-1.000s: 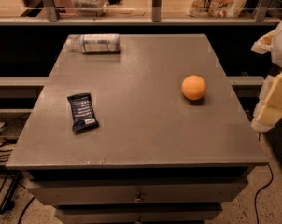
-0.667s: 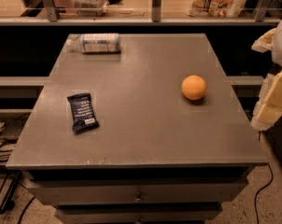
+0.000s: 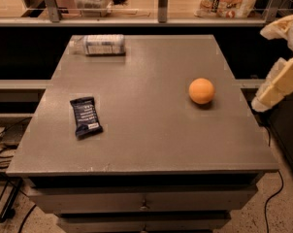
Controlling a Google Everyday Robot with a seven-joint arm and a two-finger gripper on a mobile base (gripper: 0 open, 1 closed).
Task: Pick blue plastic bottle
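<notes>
I am looking down on a grey tabletop (image 3: 151,140) that is filling most of the frame. The blue plastic bottle (image 3: 98,45) is lying on its side in the upper left of the tabletop, close to the far edge, with its pale cap pointing left. Nothing is touching it.

A dark snack bar (image 3: 86,116) is lying flat at the left of centre, well apart from the bottle. An orange ball (image 3: 201,91) is sitting right of centre, near the right edge.

The pincer (image 3: 278,84) is hanging at the right edge of the frame, off the side of the tabletop, beside the ball but apart from it and far from the bottle. I am seeing only pale, cream-coloured parts of it, so I cannot tell how far open it is. It is holding nothing that I can see.

Drawers (image 3: 144,204) are showing below the tabletop's front edge.
</notes>
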